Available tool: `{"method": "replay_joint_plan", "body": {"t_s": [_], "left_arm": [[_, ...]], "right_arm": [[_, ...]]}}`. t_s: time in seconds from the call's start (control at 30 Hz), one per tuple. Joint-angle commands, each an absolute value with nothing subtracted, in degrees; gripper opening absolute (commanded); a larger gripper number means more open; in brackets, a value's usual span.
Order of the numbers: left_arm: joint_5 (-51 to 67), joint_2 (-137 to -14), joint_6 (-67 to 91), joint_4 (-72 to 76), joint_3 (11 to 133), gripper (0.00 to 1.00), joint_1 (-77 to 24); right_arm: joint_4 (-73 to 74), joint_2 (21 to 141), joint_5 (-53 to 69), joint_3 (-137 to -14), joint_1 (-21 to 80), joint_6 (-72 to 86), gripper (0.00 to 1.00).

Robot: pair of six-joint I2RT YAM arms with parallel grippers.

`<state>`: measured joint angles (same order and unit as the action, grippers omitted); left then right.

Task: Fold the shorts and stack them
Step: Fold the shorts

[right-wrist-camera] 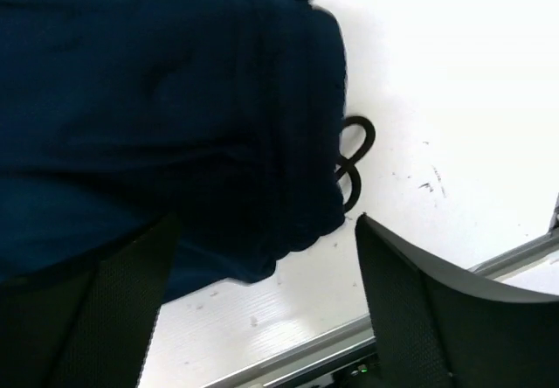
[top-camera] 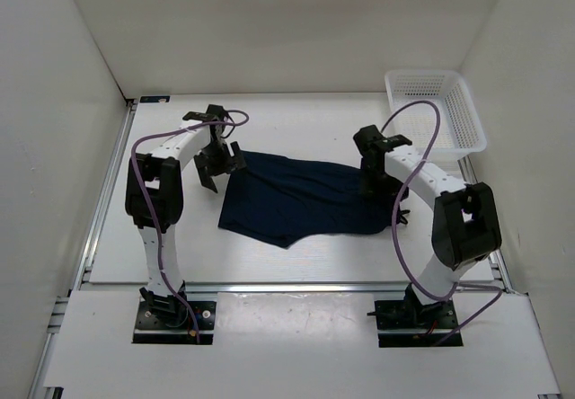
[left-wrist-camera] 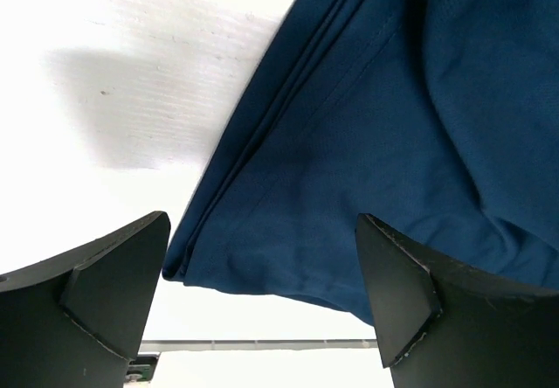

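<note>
Table [top-camera: 296, 120] stretches white under everything. Laid out near its middle, the shorts [top-camera: 301, 199] have their long axis running left to right, between the two arms. The white basket [top-camera: 436, 111] sits in the far right corner, well apart. The left gripper [top-camera: 216, 161] hangs at the cloth's left end, jaws spread wide around the doubled edge. The right gripper [top-camera: 373, 181] hangs over the right end, jaws likewise parted above the waistband. Each arm is nearest its own end. The drawstring [right-wrist-camera: 354, 156] loops out just beside that waistband.
</note>
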<state>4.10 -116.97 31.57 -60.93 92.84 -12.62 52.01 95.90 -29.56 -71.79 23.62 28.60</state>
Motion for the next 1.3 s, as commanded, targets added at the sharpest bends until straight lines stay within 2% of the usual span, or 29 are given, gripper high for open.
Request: {"method": "replay_joint_plan", "body": {"t_s": [0.0, 0.07, 0.1, 0.33, 0.57, 0.77, 1.0, 1.23, 1.27], "left_arm": [[4.1, -114.3, 30.6, -61.0, 92.6, 0.98, -13.0], [4.1, -113.8, 30.6, -61.0, 92.6, 0.98, -13.0], [4.1, -113.8, 30.6, -61.0, 92.6, 0.98, -13.0], [3.6, -113.8, 30.6, -61.0, 92.1, 0.98, -13.0], [3.6, -113.3, 30.6, -61.0, 91.6, 0.98, -13.0], [3.6, -112.8, 30.6, -61.0, 90.5, 0.98, -13.0], [3.6, -112.8, 30.6, -60.5, 90.5, 0.98, -13.0], [3.6, -113.3, 30.6, -60.5, 90.5, 0.98, -13.0], [3.6, -113.3, 30.6, -60.5, 90.5, 0.98, -13.0]], "right_arm": [[49.1, 92.8, -25.8, -71.5, 19.2, 28.8, 0.87], [48.0, 90.1, -21.0, -70.9, 15.4, 28.1, 0.99], [46.3, 89.2, -18.5, -70.2, 13.9, 27.6, 1.0], [38.8, 82.4, 4.2, -61.1, 0.1, 26.5, 1.0], [33.7, 78.0, 12.7, -49.9, -6.1, 30.8, 1.0], [29.5, 74.7, 17.9, -41.7, -11.5, 34.5, 1.0], [19.1, 75.4, 21.4, -34.5, -11.5, 39.8, 1.0], [12.7, 77.9, 16.9, -32.7, -11.5, 42.7, 0.88], [11.7, 77.9, 15.5, -32.7, -11.5, 43.2, 0.84]]}}
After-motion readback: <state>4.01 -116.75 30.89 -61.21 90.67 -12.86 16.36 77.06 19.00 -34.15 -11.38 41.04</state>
